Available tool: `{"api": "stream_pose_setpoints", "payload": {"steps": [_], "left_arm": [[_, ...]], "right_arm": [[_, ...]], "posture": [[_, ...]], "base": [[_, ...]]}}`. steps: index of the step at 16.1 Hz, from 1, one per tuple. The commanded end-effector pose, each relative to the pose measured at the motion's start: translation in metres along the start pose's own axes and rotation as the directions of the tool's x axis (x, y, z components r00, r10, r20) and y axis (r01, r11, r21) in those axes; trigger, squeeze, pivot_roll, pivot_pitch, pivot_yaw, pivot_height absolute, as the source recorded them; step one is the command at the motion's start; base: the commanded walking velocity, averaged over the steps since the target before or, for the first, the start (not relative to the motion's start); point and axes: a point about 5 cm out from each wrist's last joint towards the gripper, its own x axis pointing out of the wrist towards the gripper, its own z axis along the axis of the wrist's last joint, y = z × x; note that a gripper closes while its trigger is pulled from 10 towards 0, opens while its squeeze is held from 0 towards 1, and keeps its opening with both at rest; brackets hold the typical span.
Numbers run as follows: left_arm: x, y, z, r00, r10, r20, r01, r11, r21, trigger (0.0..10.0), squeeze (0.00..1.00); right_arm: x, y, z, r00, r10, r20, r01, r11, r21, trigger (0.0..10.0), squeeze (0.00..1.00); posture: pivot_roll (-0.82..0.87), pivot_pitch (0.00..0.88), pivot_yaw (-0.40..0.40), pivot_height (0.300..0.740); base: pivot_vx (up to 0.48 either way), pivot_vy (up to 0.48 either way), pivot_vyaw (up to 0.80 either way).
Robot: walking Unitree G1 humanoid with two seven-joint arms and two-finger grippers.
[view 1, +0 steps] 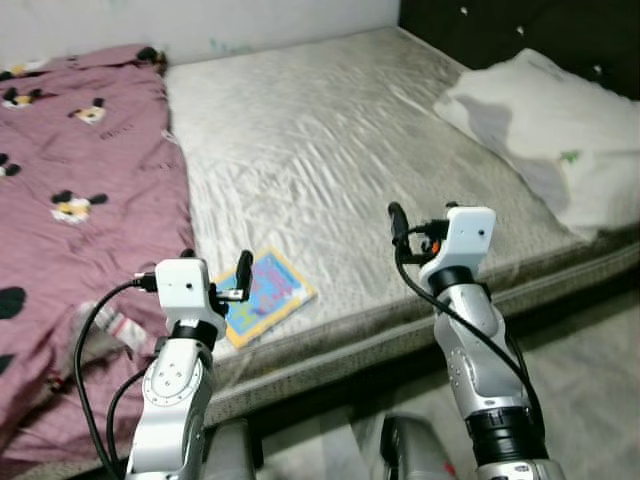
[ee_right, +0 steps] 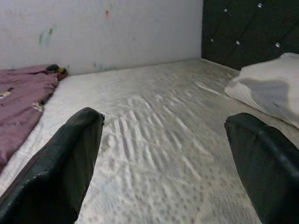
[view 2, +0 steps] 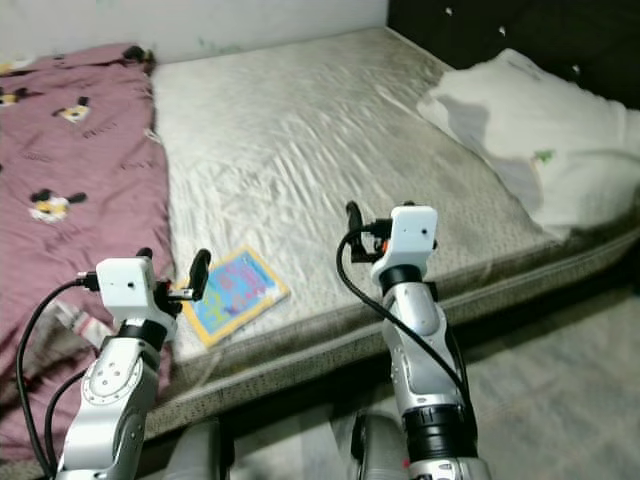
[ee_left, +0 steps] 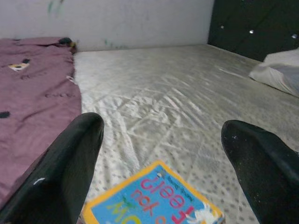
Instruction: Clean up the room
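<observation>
Robot at the near edge of the bed (view 1: 330, 150), both arms raised over the mattress. A thin picture book (view 1: 262, 295), blue with a yellow border, lies flat on the grey sheet close to the bed's near edge and just beside the border of the maroon blanket (view 1: 80, 200). The left gripper (view 1: 217, 275) hangs above and just short of the book; its fingers (ee_left: 60, 172) are spread wide and hold nothing, and in the left wrist view the book sits low between them, slightly ahead. The book's long axis runs obliquely to the mattress edge, one corner pointing toward the robot. The right gripper (view 1: 420, 228) hovers well apart from the book, toward the pillow (view 1: 550, 130), likewise spread wide and holding nothing. Judgement: the left arm is plainly the nearer; a short advance forward and down would bring its fingers astride the book, though so flat an object offers little edge to pinch.
</observation>
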Motion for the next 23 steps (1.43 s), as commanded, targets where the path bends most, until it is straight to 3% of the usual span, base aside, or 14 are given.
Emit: {"api": "stream_pose_setpoints", "payload": {"steps": [1, 4, 12, 14, 16, 20, 23], "left_arm": [[0.002, 0.001, 0.001, 1.0, -0.005, -0.004, 0.005, 1.0, 0.014, 10.0, 0.0], [0.007, 0.001, 0.002, 1.0, -0.005, 0.001, 0.005, 1.0, 0.017, 10.0, 0.0], [0.011, 0.002, 0.002, 1.0, 0.0, 0.004, 0.0, 1.0, 0.024, 10.0, 0.0], [0.008, 0.002, -0.006, 0.999, 0.002, -0.035, 0.0, 0.999, 0.036, 10.0, 0.0], [0.002, 0.007, -0.02, 0.998, 0.026, -0.065, -0.02, 0.995, 0.1, 10.0, 0.0], [-0.001, 0.012, -0.022, 0.996, 0.048, -0.077, -0.041, 0.995, 0.088, 10.0, 0.0], [0.001, 0.01, -0.019, 0.996, -0.029, -0.087, 0.039, 0.993, 0.112, 10.0, 0.0]], "right_arm": [[0.002, 0.002, 0.002, 1.0, 0.012, 0.013, -0.012, 1.0, -0.001, 10.0, 0.0], [0.004, 0.003, 0.001, 1.0, 0.021, 0.005, -0.021, 1.0, -0.004, 10.0, 0.0], [0.006, 0.003, 0.003, 0.999, 0.024, 0.034, -0.023, 1.0, -0.021, 10.0, 0.0], [0.003, 0.0, -0.003, 1.0, 0.016, 0.017, -0.016, 0.999, -0.031, 10.0, 0.0], [-0.003, 0.0, -0.01, 1.0, 0.022, -0.017, -0.022, 0.999, -0.034, 10.0, 0.0], [-0.012, -0.001, -0.02, 0.998, 0.029, -0.048, -0.03, 0.999, -0.036, 10.0, 0.0], [-0.014, 0.005, -0.024, 0.996, 0.05, -0.068, -0.052, 0.998, -0.029, 10.0, 0.0]], "posture": [[0.02, 0.0, 0.055, 0.714], [0.02, 0.0, 0.058, 0.737], [0.02, 0.0, 0.056, 0.74], [0.02, 0.0, 0.056, 0.74], [0.03, 0.0, 0.052, 0.74], [0.03, 0.0, 0.038, 0.74], [0.04, 0.0, 0.033, 0.74]], "base": [[0.0, 0.0, 0.0], [0.0, 0.0, 0.0], [0.0, 0.0, 0.0], [0.0, 0.0, 0.0], [0.0, 0.0, 0.0], [0.0, 0.0, 0.0], [0.0, 0.0, 0.0]]}}
